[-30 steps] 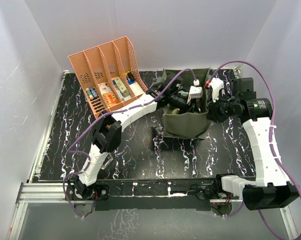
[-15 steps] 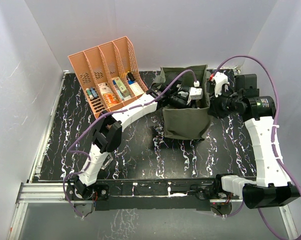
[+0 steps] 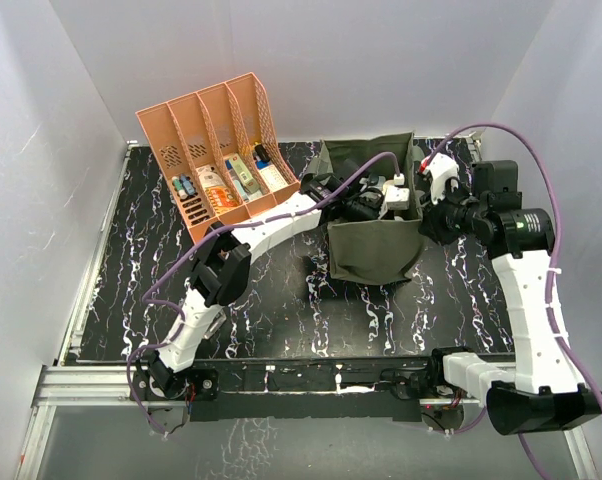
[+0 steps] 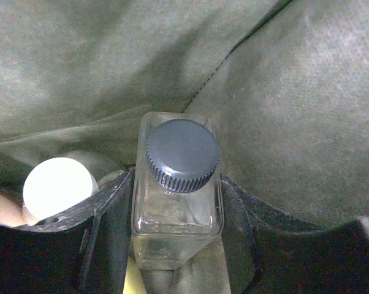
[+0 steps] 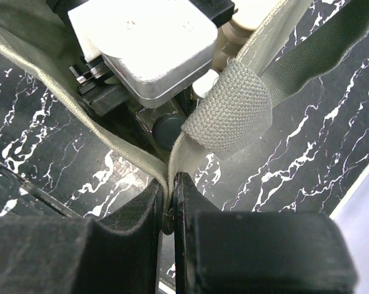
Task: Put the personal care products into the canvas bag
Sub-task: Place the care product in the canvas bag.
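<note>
The olive canvas bag [image 3: 371, 250] stands right of the table's middle. My left gripper [image 3: 381, 195] reaches down into its mouth. In the left wrist view this gripper [image 4: 175, 199] is shut on a clear square bottle [image 4: 178, 214] with a dark ribbed cap [image 4: 183, 154], with a finger against each of its sides. A white round cap [image 4: 57, 187] of another product lies beside it inside the bag, and green fabric [image 4: 295, 110] is all around. My right gripper [image 5: 170, 196] is shut on the bag's right rim [image 5: 129, 156], just below a woven strap [image 5: 230, 107].
A salmon-orange slotted rack [image 3: 216, 150] with small boxes and tubes stands at the back left. White walls enclose the table on three sides. The purple cables of both arms arch over the bag.
The right arm has moved a little to the right and nearer with the bag's rim, and the bag's mouth has narrowed. The left gripper stays inside the bag on the bottle.
</note>
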Available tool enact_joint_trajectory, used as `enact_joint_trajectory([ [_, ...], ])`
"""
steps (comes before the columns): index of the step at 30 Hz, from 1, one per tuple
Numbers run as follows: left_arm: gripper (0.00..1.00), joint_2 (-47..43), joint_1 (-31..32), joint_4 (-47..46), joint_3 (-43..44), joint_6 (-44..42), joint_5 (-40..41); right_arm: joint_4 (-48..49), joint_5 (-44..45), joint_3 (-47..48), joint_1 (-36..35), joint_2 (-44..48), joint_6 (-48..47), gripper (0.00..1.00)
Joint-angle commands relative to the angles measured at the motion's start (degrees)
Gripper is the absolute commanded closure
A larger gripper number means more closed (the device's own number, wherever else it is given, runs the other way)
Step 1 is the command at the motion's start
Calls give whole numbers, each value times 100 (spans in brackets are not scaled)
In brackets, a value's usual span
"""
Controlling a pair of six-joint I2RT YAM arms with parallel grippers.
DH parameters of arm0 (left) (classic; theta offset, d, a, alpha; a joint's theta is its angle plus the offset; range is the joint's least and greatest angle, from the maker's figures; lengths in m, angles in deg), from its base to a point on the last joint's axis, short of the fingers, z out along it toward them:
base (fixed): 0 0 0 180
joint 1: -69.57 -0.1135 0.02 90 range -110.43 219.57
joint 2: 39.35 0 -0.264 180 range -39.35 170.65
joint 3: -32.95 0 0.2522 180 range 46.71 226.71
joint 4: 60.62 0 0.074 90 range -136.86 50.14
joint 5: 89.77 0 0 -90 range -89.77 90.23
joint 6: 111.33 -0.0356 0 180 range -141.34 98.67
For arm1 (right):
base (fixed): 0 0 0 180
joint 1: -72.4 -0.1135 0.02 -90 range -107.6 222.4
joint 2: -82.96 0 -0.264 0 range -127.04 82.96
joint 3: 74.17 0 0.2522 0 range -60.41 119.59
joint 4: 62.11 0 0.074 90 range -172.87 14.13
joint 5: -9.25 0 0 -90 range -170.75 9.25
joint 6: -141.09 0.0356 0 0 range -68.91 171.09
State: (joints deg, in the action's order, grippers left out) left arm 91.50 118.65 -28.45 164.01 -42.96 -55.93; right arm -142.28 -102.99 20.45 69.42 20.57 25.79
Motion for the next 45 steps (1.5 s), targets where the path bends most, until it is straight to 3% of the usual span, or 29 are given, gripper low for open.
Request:
enact_joint_trajectory([
  [1,100,110,304,299,110,232,-323,886,10,-154,17,420,-323,92],
  [7,100,117,330,338,221,194,-124,858,56,-230,24,471,-294,92],
  [17,85,38,417,525,93,337,-256,901,-107,-577,26,729,-285,92],
  [22,75,3,410,580,279,518,-492,902,-85,-656,18,783,-318,92],
  [34,40,-74,412,752,503,596,-644,902,21,-745,24,860,-309,92],
  [45,25,-108,405,1172,1026,365,-690,897,62,-850,18,972,-333,92],
])
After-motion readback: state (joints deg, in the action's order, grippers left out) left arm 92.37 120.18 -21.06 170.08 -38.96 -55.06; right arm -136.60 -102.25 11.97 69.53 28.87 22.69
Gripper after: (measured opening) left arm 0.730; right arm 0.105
